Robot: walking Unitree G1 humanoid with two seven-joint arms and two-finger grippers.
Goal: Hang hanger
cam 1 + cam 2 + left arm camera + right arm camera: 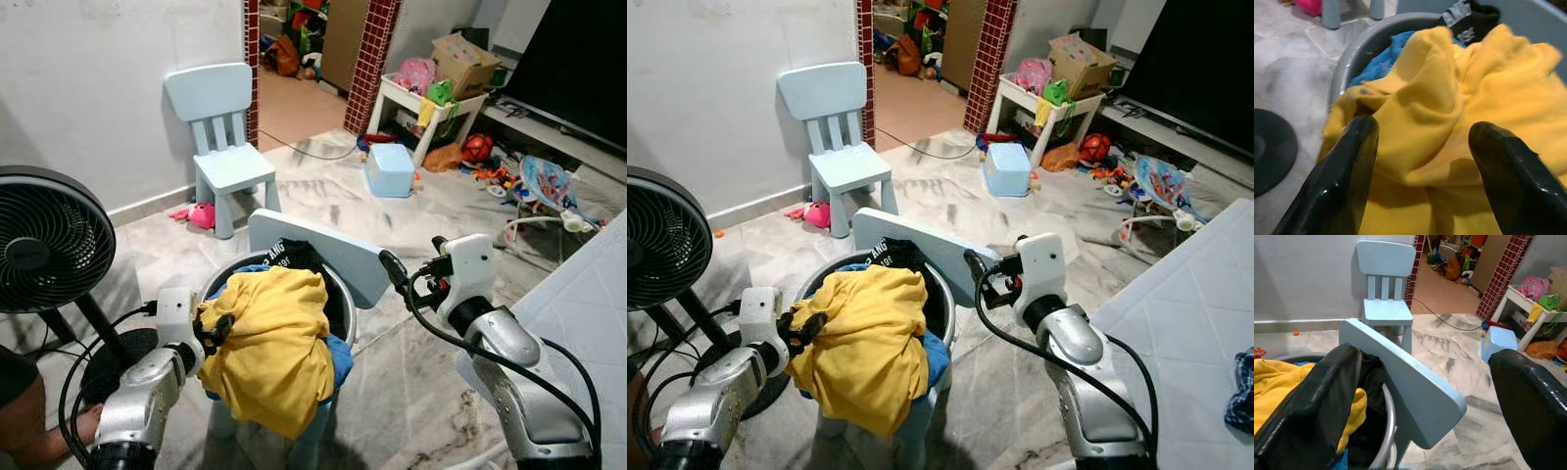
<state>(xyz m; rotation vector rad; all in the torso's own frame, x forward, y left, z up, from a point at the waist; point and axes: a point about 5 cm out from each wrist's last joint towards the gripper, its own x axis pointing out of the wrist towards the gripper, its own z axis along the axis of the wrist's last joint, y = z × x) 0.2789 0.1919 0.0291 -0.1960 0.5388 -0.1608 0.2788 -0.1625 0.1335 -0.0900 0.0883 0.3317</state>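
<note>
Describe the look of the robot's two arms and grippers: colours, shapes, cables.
Both arms are silver metal with rounded, jointed segments, and each ends in a boxy white wrist block. Black cables loop along the outside of each arm. The left gripper and the right gripper each carry two long fingers of glossy black with rounded tips. No markings can be made out on them.

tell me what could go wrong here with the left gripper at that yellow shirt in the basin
1. The left gripper is open against the yellow shirt, which already droops over the grey basin rim; a pull might drag the blue garment out too.
2. No hanger is visible, so the grasp may catch cloth alone.
</note>
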